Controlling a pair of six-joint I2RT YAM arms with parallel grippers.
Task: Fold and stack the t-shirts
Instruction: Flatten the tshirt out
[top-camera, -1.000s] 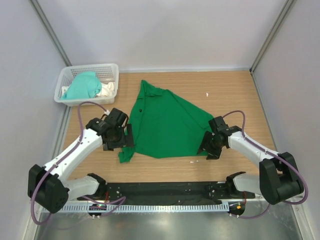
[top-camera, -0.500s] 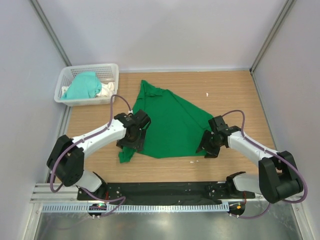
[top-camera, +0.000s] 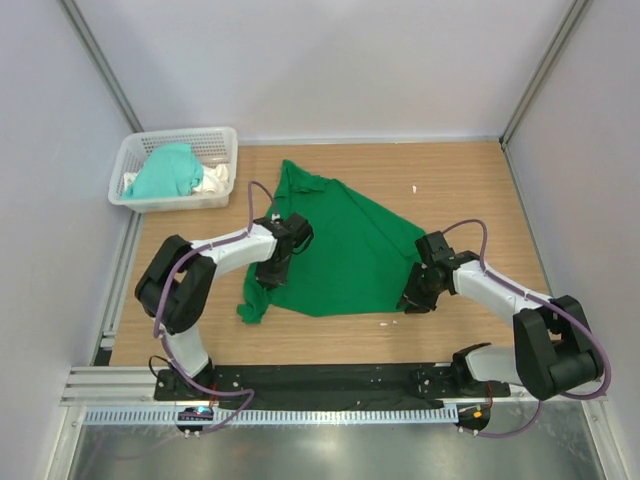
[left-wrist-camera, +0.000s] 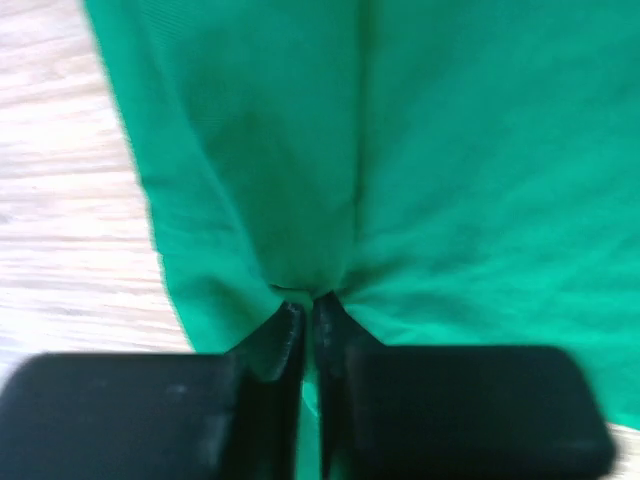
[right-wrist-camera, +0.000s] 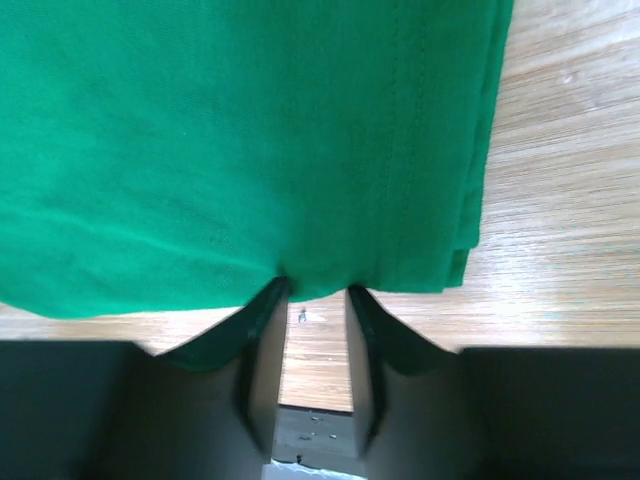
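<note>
Left wrist: left end effector (left-wrist-camera: 308, 312) pinches emerald t-shirt (left-wrist-camera: 450, 180) thinly, so fabric may slip. Right end effector (right-wrist-camera: 315, 292): hold unclear.

The left arm (top-camera: 232, 246) and right arm (top-camera: 490, 290) are built of smooth white shell links joined by bulky black joint housings. A thin mauve cable (top-camera: 470, 223) loops free just behind each hand. The left hand (left-wrist-camera: 308, 312) is matte black, with blocky bodies tapering to thin wedge fingers. The right hand (right-wrist-camera: 312, 290) has the same form.
</note>
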